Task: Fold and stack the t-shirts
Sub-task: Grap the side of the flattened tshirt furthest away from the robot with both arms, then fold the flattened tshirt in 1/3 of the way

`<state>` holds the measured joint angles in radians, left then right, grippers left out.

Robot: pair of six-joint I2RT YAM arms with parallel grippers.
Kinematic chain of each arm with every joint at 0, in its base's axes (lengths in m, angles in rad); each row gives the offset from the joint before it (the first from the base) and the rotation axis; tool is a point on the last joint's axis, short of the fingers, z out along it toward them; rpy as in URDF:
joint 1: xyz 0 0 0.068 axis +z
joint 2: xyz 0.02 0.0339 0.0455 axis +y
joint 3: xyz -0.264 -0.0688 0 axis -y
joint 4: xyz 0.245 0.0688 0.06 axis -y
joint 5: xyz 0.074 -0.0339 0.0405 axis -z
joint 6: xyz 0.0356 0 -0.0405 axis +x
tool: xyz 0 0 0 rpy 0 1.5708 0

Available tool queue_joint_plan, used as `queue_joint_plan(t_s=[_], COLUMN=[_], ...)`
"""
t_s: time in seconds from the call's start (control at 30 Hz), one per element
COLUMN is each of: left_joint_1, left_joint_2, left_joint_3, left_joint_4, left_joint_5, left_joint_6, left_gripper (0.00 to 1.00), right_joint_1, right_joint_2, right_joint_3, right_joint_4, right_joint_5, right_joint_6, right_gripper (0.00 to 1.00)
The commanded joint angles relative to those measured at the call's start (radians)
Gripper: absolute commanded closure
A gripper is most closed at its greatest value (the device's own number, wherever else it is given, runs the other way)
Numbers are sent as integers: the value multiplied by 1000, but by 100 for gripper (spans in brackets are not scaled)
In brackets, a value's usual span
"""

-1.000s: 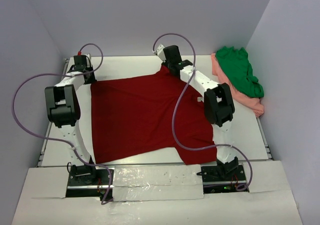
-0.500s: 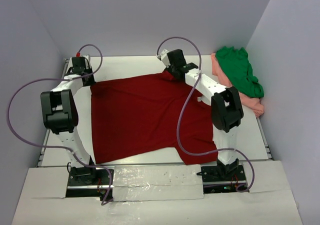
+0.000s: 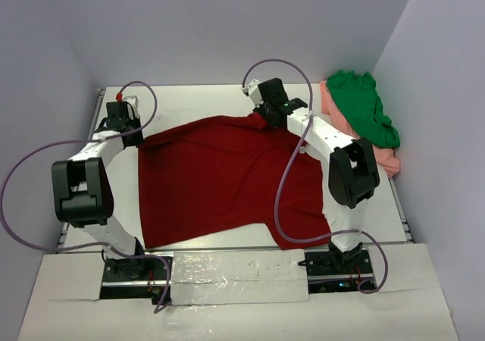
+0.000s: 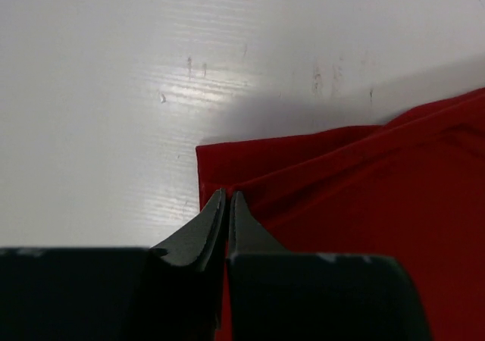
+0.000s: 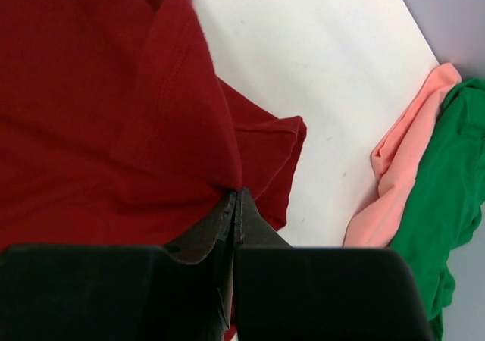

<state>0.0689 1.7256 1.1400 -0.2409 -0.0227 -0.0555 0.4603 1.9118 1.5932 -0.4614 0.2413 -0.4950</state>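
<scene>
The dark red t-shirt (image 3: 227,182) lies spread over the middle of the table. My left gripper (image 3: 138,136) is shut on its far left corner; in the left wrist view the fingertips (image 4: 227,198) pinch the hem of the red cloth (image 4: 364,204). My right gripper (image 3: 263,118) is shut on the far right edge, where a fold of red cloth (image 5: 98,114) bunches at the gripper (image 5: 237,193). The far edge rises slightly between the two grips. The green t-shirt (image 3: 364,106) lies crumpled on the salmon pink one (image 3: 385,159) at the far right.
The green shirt (image 5: 447,204) and the pink shirt (image 5: 402,182) lie just right of my right gripper. Grey walls close in the white table (image 3: 197,98) on three sides. Purple cables loop over both arms.
Both arms have drawn their elbows back toward the near edge. The right gripper has shifted right with the cloth, and the shirt's far edge has lifted and wrinkled.
</scene>
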Motion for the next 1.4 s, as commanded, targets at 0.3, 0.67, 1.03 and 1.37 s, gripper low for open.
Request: queue_joint_plan(t_s=[0.3, 0.67, 1.03, 1.37], left_joint_1=[-3, -3, 0, 0], left_joint_2=[-242, -293, -394, -452], left_joint_3=[-154, -318, -387, -421], left_joint_4=[29, 14, -9, -51], left_joint_5=[13, 109, 113, 99], left_joint_6=[94, 138, 210, 256], left_gripper=[100, 100, 100, 100], right_joint_1=[-26, -41, -60, -63], right_joint_2=[-171, -204, -232, -273], right_joint_3=[-67, -73, -95, -127], right_joint_4=[-28, -91, -117, -140], right_joint_5=[-31, -53, -85, -122], right_joint_6=[49, 73, 99, 121], right_gripper=[100, 100, 100, 100])
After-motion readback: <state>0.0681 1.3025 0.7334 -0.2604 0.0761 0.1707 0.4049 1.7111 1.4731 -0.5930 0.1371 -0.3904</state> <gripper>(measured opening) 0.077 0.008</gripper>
